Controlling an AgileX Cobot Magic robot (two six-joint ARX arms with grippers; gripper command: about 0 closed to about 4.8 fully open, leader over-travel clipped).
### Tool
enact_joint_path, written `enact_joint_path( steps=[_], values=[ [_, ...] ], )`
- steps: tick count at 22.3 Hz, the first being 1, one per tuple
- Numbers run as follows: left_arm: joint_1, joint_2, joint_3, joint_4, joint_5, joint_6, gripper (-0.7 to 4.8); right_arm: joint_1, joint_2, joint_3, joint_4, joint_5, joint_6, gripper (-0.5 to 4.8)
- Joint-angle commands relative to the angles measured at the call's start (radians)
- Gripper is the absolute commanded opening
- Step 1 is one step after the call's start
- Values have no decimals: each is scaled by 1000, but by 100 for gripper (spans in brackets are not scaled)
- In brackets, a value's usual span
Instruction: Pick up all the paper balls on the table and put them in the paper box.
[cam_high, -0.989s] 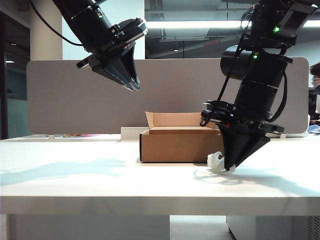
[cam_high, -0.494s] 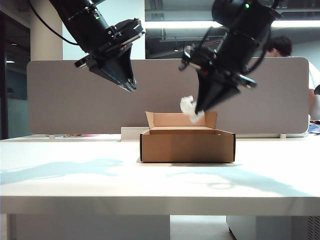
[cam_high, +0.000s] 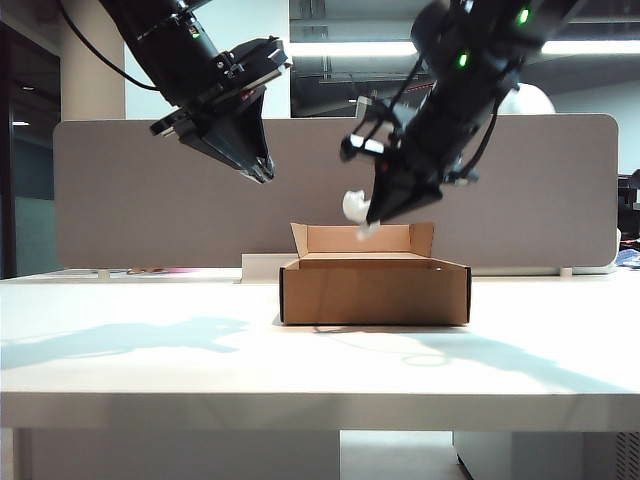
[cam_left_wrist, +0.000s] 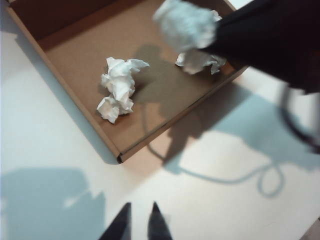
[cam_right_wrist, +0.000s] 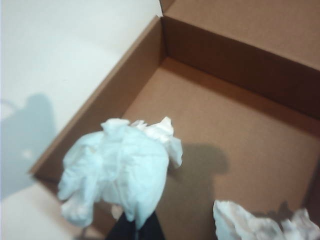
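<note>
Last paper ball over the paper box

Right gripper (cam_high: 368, 222) clamps a paper ball (cam_high: 354, 207) directly above the paper box (cam_high: 375, 290), two balls (cam_left_wrist: 117, 87) inside; left gripper (cam_high: 262, 170), closed and empty, hangs above the desk (cam_high: 150, 350).

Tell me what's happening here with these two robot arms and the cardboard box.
The right gripper is shut on a paper ball and holds it above the open paper box on the table. Two other paper balls already lie inside the box. The left gripper is shut, holds nothing and hangs in the air to the left of the box.
</note>
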Motion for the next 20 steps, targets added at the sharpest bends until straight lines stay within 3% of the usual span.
enact_joint_path(
  steps=[1, 3, 4, 7, 9, 10, 11, 12, 15, 20],
  values=[
    [0, -7, 5, -2, 3, 0, 43, -5, 35, 6, 61, 10, 1, 145],
    [0, -7, 5, -10, 2, 0, 43, -10, 39, 7, 59, 48, 1, 355],
    [0, -8, 5, -14, 2, 0, 44, -11, 34, 11, 54, 47, 1, 431],
    [1, -20, 5, -37, -5, 2, 43, -12, -14, 16, 23, 47, 0, 439],
    [4, -35, 5, -43, -47, 5, 43, -12, -47, 15, -10, 48, 0, 357],
    [10, -55, 4, -45, -100, 14, 27, -26, -84, 15, -50, 48, -4, 144],
    [14, -66, 4, -46, -114, 27, 10, -33, -100, 14, -68, 43, -11, 52],
    [24, -95, 1, -47, -137, 34, -5, -50, -140, 0, -93, 34, -18, -4],
    [79, -182, -43, -29, -133, 19, -6, -98, -274, -131, -37, 18, -5, -5],
    [160, -399, -259, 109, -133, -26, -6, -164, -566, -446, 55, 18, 5, -5]
  ],
)
